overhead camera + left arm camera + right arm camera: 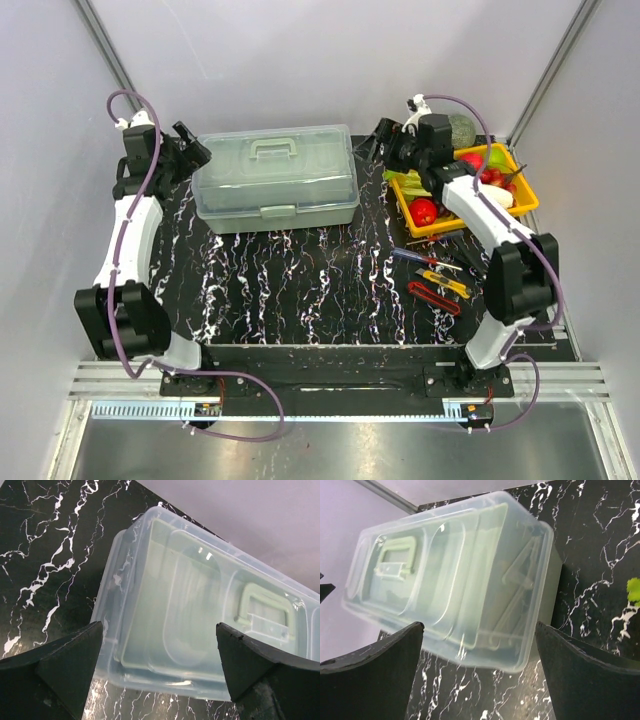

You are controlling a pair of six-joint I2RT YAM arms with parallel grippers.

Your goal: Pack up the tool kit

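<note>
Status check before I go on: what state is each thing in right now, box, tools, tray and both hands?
toolbox, lid shut, upright on the table
hand tools, lying loose on the table, outside the toolbox
fruit tray, full
left hand, open, empty, off the toolbox's left end
right hand, open, empty, off the toolbox's right end

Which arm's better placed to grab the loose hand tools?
Right. The hand tools lie on the robot's right side, close to that arm, and the right gripper is open. The left gripper sits at the toolbox's left end.
</note>
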